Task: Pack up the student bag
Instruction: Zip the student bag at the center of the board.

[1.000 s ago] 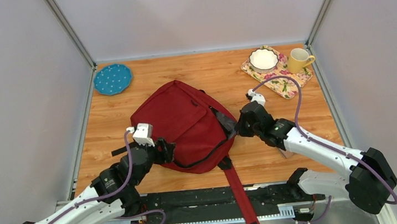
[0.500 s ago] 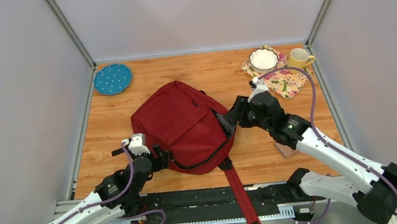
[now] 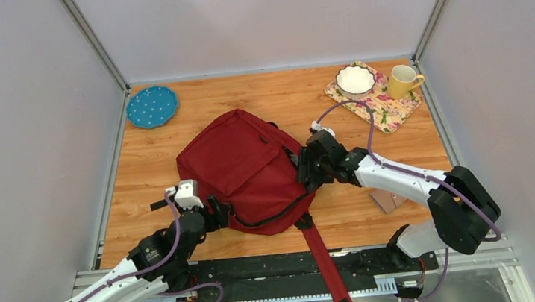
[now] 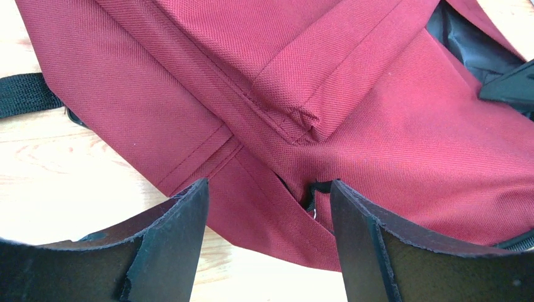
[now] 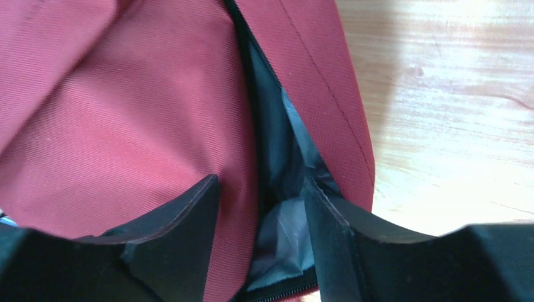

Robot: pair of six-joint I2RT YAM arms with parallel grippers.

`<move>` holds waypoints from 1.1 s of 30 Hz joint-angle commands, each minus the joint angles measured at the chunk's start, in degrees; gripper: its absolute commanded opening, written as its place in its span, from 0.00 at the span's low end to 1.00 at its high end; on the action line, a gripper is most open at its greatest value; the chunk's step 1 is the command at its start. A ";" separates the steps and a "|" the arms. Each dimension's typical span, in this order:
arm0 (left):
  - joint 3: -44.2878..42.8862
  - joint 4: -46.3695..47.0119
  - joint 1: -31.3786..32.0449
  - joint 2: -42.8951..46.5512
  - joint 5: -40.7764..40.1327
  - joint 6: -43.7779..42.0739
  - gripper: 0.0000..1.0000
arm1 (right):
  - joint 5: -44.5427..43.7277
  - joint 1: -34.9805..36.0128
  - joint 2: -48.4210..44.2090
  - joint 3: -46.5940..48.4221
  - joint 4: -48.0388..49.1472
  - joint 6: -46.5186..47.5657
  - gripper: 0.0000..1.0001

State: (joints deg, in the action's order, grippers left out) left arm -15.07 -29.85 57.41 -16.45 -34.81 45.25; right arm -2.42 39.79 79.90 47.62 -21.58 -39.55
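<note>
The dark red student bag is laid flat mid-worktop, with its zipper parted along the right side. The left end effector is seen spread over the bag's near left edge, with nothing pinched. The right end effector is likewise spread, set astride the black-lined zipper gap.

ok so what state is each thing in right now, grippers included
dark red fabric backpack: lying flat, main zip partly open, black lining showing
left gripper: open, at the backpack's near edge
right gripper: open, over the zip gap
round blue dotted plate: empty
white scalloped bowl: upright on floral mat, looks empty
yellow ceramic mug: upright
</note>
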 commanded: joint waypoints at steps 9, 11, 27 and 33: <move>-2.60 0.84 0.07 -2.36 0.88 -1.75 0.77 | 14.53 -1.21 2.81 -12.01 18.23 -9.12 0.64; -2.68 0.93 0.07 -2.62 1.32 -1.66 0.77 | 17.53 -1.12 2.37 -13.16 22.87 -10.89 0.64; -3.30 1.28 0.07 -3.68 1.41 -2.28 0.77 | 20.08 -0.94 -2.38 -12.28 19.83 -16.44 0.66; -3.39 1.02 0.07 -3.50 1.32 -2.01 0.77 | 19.82 -1.03 -4.21 -10.54 22.03 -15.48 0.32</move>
State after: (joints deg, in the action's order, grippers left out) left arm -15.75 -29.80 57.41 -19.79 -33.47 44.38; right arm 17.47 38.59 78.04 34.20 -1.41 -55.66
